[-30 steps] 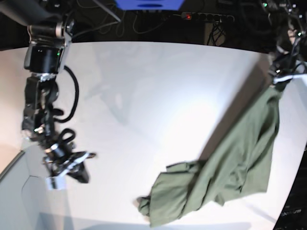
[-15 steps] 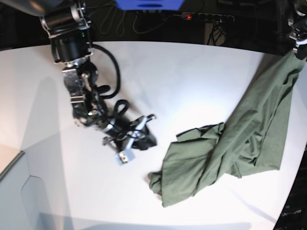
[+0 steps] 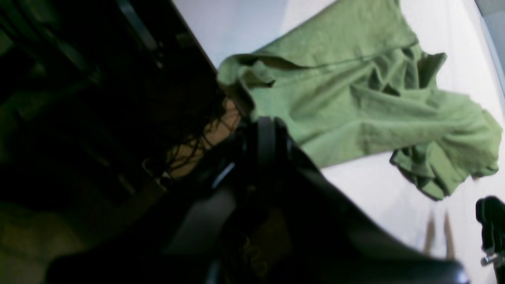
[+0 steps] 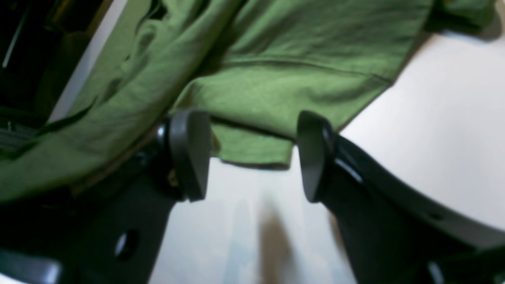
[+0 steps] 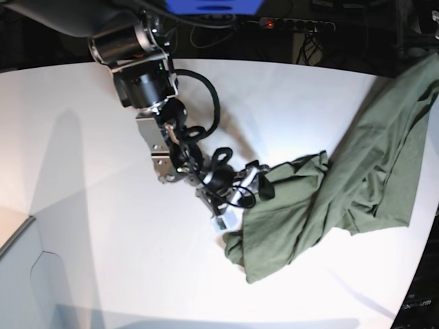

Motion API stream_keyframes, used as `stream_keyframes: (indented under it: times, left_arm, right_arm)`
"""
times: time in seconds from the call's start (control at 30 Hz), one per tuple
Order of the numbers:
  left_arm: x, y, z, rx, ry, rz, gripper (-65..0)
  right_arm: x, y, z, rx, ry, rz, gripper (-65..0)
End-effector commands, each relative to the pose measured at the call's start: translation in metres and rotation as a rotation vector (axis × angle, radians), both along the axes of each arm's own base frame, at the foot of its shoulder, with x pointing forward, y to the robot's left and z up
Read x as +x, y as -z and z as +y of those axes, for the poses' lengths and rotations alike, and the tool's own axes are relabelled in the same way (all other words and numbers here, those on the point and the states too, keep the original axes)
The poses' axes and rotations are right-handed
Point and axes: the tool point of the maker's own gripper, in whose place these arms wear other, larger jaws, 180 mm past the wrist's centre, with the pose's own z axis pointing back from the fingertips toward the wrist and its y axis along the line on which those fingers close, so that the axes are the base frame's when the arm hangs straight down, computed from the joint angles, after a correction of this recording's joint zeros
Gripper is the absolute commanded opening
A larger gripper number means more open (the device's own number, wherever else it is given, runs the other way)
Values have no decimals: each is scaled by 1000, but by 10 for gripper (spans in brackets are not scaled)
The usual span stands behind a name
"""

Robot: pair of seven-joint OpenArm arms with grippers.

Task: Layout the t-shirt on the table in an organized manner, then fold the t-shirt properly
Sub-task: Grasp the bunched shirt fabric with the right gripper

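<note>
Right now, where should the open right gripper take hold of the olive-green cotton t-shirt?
Probably at the hem edge of the olive-green t-shirt lying flat on the white table, directly ahead of the open right gripper. It should come in low from the shirt's free end; the other end hangs lifted, so this edge is slack.

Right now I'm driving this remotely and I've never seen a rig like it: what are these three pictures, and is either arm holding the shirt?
It is a robot with two arms over a white table. The base view looks down on the whole scene; the other two come from cameras on each wrist, looking past the jaws. An olive t-shirt lies crumpled on the table, with one end lifted off the top right of the base view. The right gripper, on the left in the base view, has its jaws open around the shirt's near hem, not yet closed. The left gripper is shut on the shirt's raised end, though its jaws show poorly.
</note>
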Motion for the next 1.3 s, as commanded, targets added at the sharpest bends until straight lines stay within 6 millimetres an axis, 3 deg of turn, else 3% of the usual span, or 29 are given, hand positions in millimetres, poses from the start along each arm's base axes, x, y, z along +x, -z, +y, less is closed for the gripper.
stream_keyframes:
  times: [0.0, 0.33, 0.5, 0.63, 0.8, 1.07, 1.13, 1.27]
  left_arm:
    - [3, -13, 6, 32, 8, -21, -649]
    - [5, -9, 1, -26, 57, 36, -649]
    - [10, -20, 15, 8, 87, 54, -649]
    - [15, -29, 21, 40, 107, 54, -649]
    - [24, -37, 18, 85, 185, 41, -649]
    - [37, -65, 11, 134, 293, -119, -649]
    - [48, -69, 11, 142, 288, -161, -649]
    - [68, -59, 18, 136, 244, -187, -649]
  right_arm:
    - [14, -17, 3, 42, 21, -47, -302]
    - [1, 23, -4, 101, 122, 3, -302]
    - [-21, 33, 19, 65, 19, -7, -302]
    - [-36, 35, 35, 49, -54, -35, -302]
    - [-37, 31, 39, 58, -64, -59, -302]
    - [-23, 19, 39, 62, -60, -94, -303]
    - [-19, 16, 39, 65, -58, -103, -304]
    - [-2, 2, 37, 71, -39, -150, -305]
